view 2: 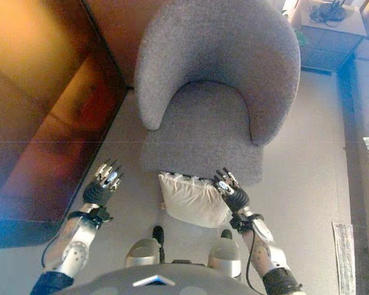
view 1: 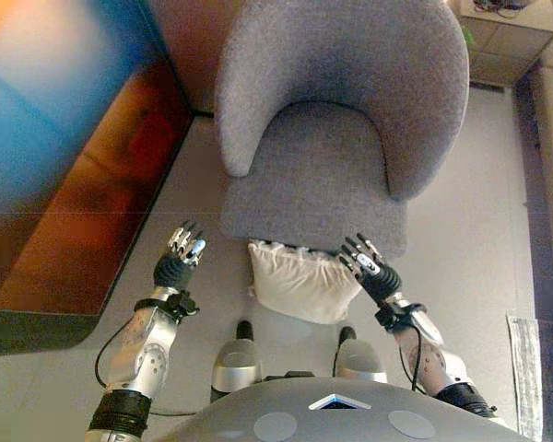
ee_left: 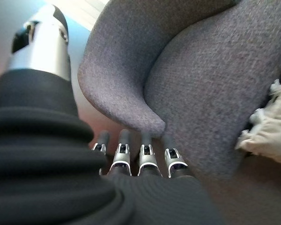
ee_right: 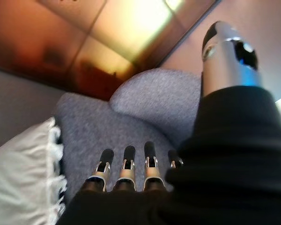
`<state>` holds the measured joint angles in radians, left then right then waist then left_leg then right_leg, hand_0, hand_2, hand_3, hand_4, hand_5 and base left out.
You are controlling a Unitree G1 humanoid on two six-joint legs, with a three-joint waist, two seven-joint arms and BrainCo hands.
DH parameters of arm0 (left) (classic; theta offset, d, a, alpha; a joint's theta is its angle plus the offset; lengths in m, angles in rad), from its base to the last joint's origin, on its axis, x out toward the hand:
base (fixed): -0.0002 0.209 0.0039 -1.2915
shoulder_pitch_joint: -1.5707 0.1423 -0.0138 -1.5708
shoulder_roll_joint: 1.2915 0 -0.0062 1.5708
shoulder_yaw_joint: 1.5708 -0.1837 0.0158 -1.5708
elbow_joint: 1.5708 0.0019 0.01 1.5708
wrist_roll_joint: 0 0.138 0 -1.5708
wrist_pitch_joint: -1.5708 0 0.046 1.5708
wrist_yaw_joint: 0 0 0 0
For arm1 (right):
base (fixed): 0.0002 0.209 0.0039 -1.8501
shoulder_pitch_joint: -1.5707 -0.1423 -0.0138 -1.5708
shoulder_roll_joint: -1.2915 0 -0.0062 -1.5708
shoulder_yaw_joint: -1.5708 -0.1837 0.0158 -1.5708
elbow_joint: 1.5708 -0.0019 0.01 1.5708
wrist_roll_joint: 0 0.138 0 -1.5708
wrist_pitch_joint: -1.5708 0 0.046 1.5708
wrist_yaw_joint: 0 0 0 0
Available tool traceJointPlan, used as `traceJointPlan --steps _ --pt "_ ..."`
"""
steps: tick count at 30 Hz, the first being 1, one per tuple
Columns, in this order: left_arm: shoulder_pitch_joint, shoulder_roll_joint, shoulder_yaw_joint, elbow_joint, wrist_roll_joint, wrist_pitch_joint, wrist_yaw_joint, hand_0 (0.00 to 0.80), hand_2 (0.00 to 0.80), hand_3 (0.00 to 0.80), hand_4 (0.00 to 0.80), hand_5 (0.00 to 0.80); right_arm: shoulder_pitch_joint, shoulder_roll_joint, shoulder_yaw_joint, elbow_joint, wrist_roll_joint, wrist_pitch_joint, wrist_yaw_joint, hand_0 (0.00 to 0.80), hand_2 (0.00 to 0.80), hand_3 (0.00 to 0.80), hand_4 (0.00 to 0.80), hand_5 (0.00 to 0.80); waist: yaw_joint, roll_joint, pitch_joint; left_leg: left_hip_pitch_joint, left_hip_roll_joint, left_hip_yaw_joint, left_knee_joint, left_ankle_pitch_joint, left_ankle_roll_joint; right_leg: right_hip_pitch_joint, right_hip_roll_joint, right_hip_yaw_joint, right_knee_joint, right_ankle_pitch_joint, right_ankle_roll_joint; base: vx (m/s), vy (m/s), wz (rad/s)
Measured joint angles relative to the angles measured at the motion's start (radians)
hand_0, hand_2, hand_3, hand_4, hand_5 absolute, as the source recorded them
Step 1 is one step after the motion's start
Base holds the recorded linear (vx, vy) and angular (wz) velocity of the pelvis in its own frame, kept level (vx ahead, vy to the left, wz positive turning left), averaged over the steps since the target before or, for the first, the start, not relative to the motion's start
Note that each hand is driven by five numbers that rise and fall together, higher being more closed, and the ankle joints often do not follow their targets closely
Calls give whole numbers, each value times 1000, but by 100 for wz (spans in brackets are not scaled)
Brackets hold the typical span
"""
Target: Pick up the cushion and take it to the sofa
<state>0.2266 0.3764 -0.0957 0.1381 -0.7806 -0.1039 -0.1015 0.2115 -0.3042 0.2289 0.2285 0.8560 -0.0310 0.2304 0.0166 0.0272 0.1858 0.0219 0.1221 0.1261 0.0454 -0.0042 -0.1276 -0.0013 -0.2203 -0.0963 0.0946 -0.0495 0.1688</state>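
Observation:
A white fringed cushion (view 1: pixel 300 281) lies on the floor against the front edge of the grey armchair (view 1: pixel 336 120); it also shows in the right wrist view (ee_right: pixel 18 178) and the left wrist view (ee_left: pixel 271 126). My right hand (view 1: pixel 369 265) is open, fingers straight, just to the right of the cushion's upper corner, at or near it. My left hand (view 1: pixel 180 256) is open and empty over the floor, well to the left of the cushion. The sofa is not clearly in view.
A dark reddish-brown low table or cabinet (view 1: pixel 74 212) runs along the left. A small unit with cables (view 2: pixel 332 31) stands at the back right. A pale rug edge (view 1: pixel 525 368) lies at the right. Grey floor (view 1: pixel 470 258) lies around the armchair.

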Motion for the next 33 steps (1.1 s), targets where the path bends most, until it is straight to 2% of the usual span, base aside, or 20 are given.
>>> traceJointPlan --steps 5,8,11,12,14,15,17,18,21,26,28,29,31,33 --pt "-31 -5 -2 2 3 1 3 0 0 0 0 0 -31 -20 -1 31 -2 -7 -51 0 0 0 0 0 2 6 -1 -59 7 -5 88 -46 0 1 7 4 -32 24 -2 107 107 -1" --pt "-42 -4 -5 32 25 5 -1 0 0 0 0 0 -53 -15 -16 102 -29 -21 -125 0 0 0 0 0 1 4 -1 -96 -11 -14 151 -88 20 -15 -3 -2 -5 24 3 136 136 1" --pt "-48 7 -16 114 61 5 7 0 0 0 0 0 -106 1 -21 214 -109 -44 -208 0 0 0 0 0 7 -2 -1 -113 -8 31 193 -108 28 -110 -27 -11 110 8 -16 40 4 -42" --pt "-53 23 -27 138 61 5 19 0 0 0 0 0 -128 7 -17 237 -161 -47 -241 0 0 0 0 0 12 -10 -2 -121 -5 59 206 -118 31 -132 -40 -25 109 0 -32 -151 -109 -70" --pt "-93 57 -58 160 62 -1 43 0 0 0 0 0 -183 1 -5 290 -224 -59 -285 0 0 0 0 0 25 -12 10 -166 13 94 235 -122 32 -201 -57 -35 113 11 -42 -297 -127 -77" --pt "-135 74 -81 169 62 -19 61 0 0 0 0 0 -244 -9 12 335 -240 -72 -302 0 0 0 0 0 24 -28 21 -219 19 89 274 -129 29 -255 -68 -35 126 28 -32 -288 -178 -62" --pt "-265 78 -121 214 89 -45 83 0 0 0 0 0 -348 -36 20 390 -246 -86 -331 0 0 0 0 0 18 -20 80 -324 36 71 346 -133 29 -320 -75 -25 161 61 -12 -163 -205 -10" --pt "-334 65 -151 244 100 -62 101 0 0 0 0 0 -396 -52 26 413 -246 -87 -353 0 0 0 0 0 1 -2 120 -362 51 44 381 -133 25 -330 -62 -29 170 69 4 -98 -141 28" --pt "-413 38 -196 261 101 -97 125 0 0 0 0 0 -476 -67 40 413 -247 -94 -406 0 0 0 0 0 -31 13 182 -419 82 20 420 -130 17 -390 -38 -28 247 40 -21 -128 -86 8" --pt "-484 28 -199 320 101 -143 163 0 0 0 0 0 -518 -104 35 405 -256 -103 -491 0 0 0 0 0 -57 6 237 -575 83 -22 529 -136 15 -568 -60 -17 452 -37 -37 -119 13 22" --pt "-493 33 -196 331 101 -160 181 0 0 0 0 0 -556 -116 36 408 -257 -101 -502 0 0 0 0 0 -55 4 260 -649 91 -29 622 -165 9 -654 -65 7 553 -73 -42 -64 16 -1" --pt "-494 34 -196 331 101 -161 183 0 0 0 0 0 -563 -117 36 408 -258 -100 -503 0 0 0 0 0 -54 5 263 -658 92 -31 633 -169 9 -663 -65 8 563 -77 -42 -76 12 -4" --pt "-526 36 -196 353 103 -164 199 0 0 0 0 0 -629 -123 35 411 -277 -94 -511 0 0 0 0 0 -57 6 290 -757 100 -55 750 -206 8 -762 -70 27 685 -116 -47 -79 12 4" --pt "-552 36 -197 365 123 -164 216 0 0 0 0 0 -660 -123 36 420 -277 -88 -512 0 0 0 0 0 -56 7 301 -807 99 -72 803 -218 8 -810 -77 31 746 -136 -51 -19 17 11"
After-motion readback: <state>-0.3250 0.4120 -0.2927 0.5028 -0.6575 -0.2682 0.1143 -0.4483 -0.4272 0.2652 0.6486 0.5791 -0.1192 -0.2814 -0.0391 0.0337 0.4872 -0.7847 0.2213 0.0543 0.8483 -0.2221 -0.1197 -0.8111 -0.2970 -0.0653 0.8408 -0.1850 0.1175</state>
